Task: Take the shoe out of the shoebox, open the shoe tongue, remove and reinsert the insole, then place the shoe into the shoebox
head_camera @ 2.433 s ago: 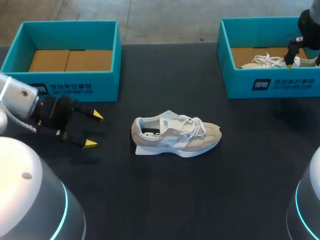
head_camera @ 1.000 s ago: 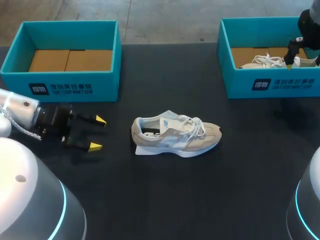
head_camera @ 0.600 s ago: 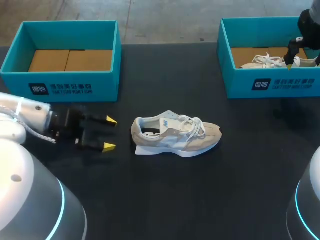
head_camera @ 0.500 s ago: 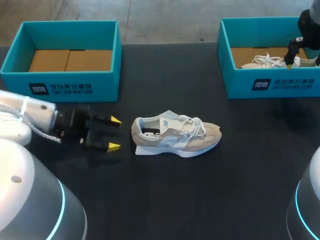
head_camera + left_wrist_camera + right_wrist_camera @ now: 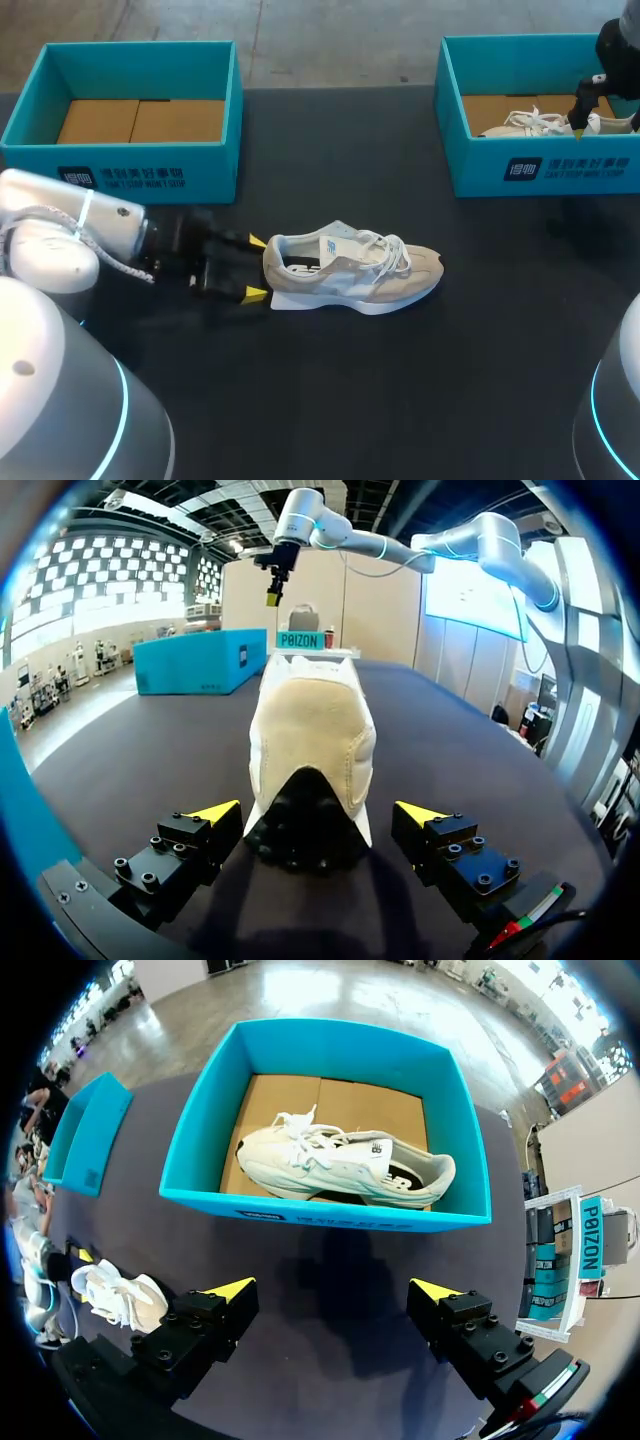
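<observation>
L arm (image 5: 70,225): glossy white rounded links, black wrist section. Thin grey-white cable (image 5: 125,268) runs along wrist.
L end effector (image 5: 256,268): 2 matte-black finger blocks (image 5: 170,860) w/ hex socket screws on top; wedge-shaped bright yellow tips. Red/green stripe (image 5: 527,917) on body behind one finger.
R end effector (image 5: 335,1288): same build, same screws + stripe.
R arm (image 5: 420,545): silver-white tubes, cyan rings at joints.
Base domes (image 5: 60,400): grey-white, smooth, cyan light band each.

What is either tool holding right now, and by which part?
Nothing. The left tool is open, its fingers flanking the beige shoe's heel without touching it; the right tool is open near the right shoebox.
</observation>
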{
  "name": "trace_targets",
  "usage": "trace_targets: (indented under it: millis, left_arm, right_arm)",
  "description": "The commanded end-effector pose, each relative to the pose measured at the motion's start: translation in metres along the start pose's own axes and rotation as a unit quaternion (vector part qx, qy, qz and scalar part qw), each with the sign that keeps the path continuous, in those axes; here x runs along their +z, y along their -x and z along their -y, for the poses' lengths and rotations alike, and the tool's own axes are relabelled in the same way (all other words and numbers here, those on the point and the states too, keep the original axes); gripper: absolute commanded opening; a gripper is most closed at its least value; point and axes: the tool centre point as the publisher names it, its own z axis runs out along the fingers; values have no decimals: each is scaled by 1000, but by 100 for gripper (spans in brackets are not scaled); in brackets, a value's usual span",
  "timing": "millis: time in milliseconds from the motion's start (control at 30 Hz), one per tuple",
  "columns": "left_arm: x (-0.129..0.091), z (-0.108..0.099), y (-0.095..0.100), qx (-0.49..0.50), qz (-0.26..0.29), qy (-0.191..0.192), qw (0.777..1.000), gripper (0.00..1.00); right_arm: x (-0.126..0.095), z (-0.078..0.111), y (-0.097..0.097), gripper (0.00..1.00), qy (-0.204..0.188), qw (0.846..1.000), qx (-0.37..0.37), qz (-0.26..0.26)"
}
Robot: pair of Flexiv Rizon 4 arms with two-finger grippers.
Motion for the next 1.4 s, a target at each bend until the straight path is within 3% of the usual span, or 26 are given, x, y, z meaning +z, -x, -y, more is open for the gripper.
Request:
trace_targets:
  millis: [33, 800, 1400]
  left_arm:
    - [12, -4, 7, -4, -4, 1, 1000, 100]
    - [50, -7, 4, -17, -33, -5, 999, 100]
    - [40, -1, 10, -4, -35, -1, 999, 100]
  right_arm:
    - [0, 0, 0, 100, 0, 1000, 0, 0]
    - [0, 0, 0, 100, 0, 1000, 0, 0]
    - [0, 0, 0, 100, 0, 1000, 0, 0]
